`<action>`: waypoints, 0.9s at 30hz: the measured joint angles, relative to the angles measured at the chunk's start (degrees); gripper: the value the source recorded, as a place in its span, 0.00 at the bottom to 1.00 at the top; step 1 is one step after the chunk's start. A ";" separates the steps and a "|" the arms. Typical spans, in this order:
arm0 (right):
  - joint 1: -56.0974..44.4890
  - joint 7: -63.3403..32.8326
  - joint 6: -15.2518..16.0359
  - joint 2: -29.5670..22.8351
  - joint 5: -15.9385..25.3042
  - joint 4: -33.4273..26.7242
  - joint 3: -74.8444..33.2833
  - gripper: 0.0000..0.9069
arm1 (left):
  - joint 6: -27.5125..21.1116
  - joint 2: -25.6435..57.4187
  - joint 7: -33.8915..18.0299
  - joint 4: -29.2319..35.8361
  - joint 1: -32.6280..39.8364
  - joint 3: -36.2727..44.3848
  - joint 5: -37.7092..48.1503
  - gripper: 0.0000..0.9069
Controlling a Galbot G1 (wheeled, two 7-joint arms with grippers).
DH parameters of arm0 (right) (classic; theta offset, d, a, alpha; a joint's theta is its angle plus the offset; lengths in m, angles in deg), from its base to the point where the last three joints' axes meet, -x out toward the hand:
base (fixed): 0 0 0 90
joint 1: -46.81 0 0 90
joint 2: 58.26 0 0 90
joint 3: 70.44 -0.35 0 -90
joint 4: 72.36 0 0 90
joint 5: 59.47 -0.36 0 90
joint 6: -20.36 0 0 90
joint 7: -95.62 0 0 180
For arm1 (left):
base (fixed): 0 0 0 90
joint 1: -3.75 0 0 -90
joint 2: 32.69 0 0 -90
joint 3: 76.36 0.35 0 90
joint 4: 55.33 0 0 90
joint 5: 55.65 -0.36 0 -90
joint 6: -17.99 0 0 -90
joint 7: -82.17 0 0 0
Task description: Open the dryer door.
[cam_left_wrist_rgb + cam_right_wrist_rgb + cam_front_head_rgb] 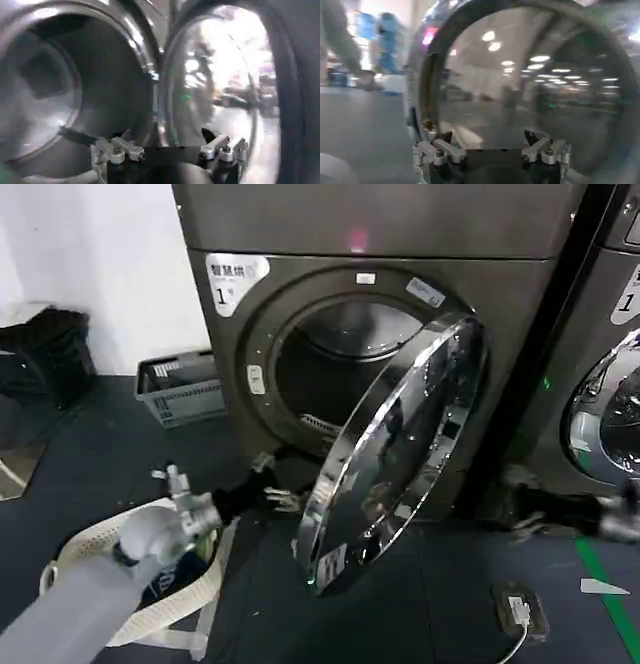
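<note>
in the head view the dryer door stands swung well out from the round opening of the dryer, hinged at the side nearer the neighbouring machine, its chrome ring tilted so the lower edge hangs just above the floor. a small white sticker sits on the rim low down. the left pincer reaches in just beside the door's lower free edge, below the opening; its fingers look spread with nothing between them. the right pincer is low on the far side of the door, near the neighbouring machine, and i cannot tell how it stands here. a grey basket sits on the floor beside the dryer.

in the left wrist view the left pincer is wide apart and empty, facing the door's edge, drum to one side.

in the right wrist view the right pincer is spread wide, holding nothing, before the door's dark glass.
</note>
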 joint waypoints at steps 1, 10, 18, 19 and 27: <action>-1.25 -1.15 0.06 -0.40 0.11 0.08 -2.64 1.00 | -0.07 -0.12 0.17 0.00 0.49 0.83 -0.08 1.00; -10.55 -23.49 -1.19 -5.02 5.35 4.42 -23.46 1.00 | -0.93 -1.47 0.55 1.48 4.74 8.00 -0.26 1.00; -16.77 -51.45 3.27 -10.34 7.23 9.54 -38.25 1.00 | -0.98 -3.86 -0.32 1.09 9.17 15.50 -0.39 1.00; -17.21 -53.95 3.82 -10.79 7.87 9.89 -39.44 1.00 | -0.98 -4.17 -0.36 0.85 9.88 16.52 -0.50 1.00; -19.14 -71.65 9.31 -11.85 10.52 11.20 -47.86 1.00 | -1.22 -9.61 -1.65 -2.17 17.25 25.64 0.71 1.00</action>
